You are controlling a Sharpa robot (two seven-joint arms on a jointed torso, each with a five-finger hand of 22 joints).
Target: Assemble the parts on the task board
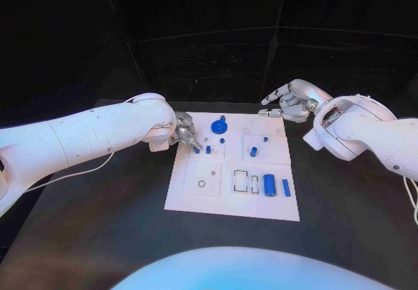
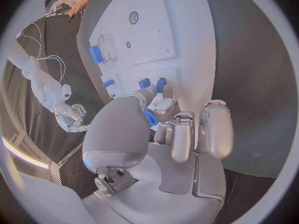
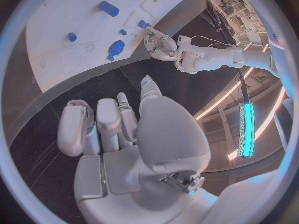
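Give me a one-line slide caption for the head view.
Left hand works at the task board's far left edge near small blue parts; right hand hovers empty beyond its far right corner.

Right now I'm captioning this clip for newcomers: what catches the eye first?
The white task board in the middle of the black table, dotted with small blue parts. The left hand is at its far left edge, a blue part at its fingertips; the right hand hovers off the far right corner, holding nothing.

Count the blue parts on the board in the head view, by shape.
Disc: 1
Small pegs: 6
Cylinder: 1
Thin bar: 1
Total: 9
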